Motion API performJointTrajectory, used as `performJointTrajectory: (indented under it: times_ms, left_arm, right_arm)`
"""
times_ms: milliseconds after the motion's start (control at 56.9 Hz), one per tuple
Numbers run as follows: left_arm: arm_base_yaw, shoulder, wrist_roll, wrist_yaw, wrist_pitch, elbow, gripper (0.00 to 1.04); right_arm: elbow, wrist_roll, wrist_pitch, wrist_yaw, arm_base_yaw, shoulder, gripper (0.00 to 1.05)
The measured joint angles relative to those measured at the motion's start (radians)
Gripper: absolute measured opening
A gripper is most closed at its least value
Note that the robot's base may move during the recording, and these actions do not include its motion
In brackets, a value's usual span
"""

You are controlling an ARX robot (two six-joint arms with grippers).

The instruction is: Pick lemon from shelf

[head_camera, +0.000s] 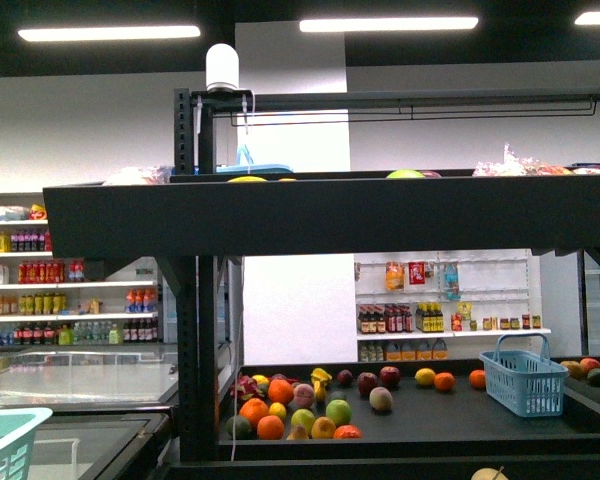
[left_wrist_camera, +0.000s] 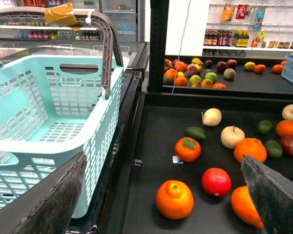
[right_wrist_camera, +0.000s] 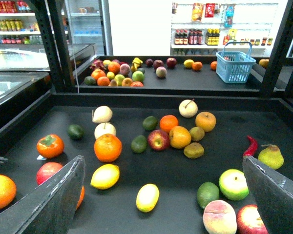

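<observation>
Left gripper [left_wrist_camera: 163, 156] fingers stand wide apart over the shelf [left_wrist_camera: 151, 141] tray, holding nothing, with a teal basket [left_wrist_camera: 53, 112] close beside it. Right gripper [right_wrist_camera: 162, 158] is spread and empty too. The lemon [right_wrist_camera: 105, 176] lies on the tray between its fingers, nearer one, just by an orange [right_wrist_camera: 108, 147]. A blue basket [head_camera: 523, 382] sits lower right in the front view.
</observation>
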State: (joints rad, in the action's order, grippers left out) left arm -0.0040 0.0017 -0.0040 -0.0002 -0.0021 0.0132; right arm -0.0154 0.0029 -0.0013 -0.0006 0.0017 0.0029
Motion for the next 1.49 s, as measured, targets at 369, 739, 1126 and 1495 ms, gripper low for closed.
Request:
performJointTrajectory:
  times_ms: [369, 739, 1126, 1495]
  left_arm:
    - [0.035, 0.307, -0.541, 0.161, 0.034, 0.156, 0.97]
    - [0.431, 0.970, -1.003, 0.445, 0.364, 0.536, 0.97]
    - [0.466, 1.381, -1.205, 0.443, 0.469, 0.802, 0.97]
    - [0.434, 1.619, -1.285, 0.422, 0.554, 1.007, 0.97]
  right_arm:
    - [0.000, 0.000, 0.000, 0.000, 0.000, 0.000, 0.97]
    - [0.000, 0.000, 0.000, 0.000, 0.000, 0.000, 0.97]
    - [0.000, 0.000, 0.000, 0.000, 0.000, 0.000, 0.97]
    - [0.000, 0.000, 0.000, 0.000, 0.000, 0.000, 0.97]
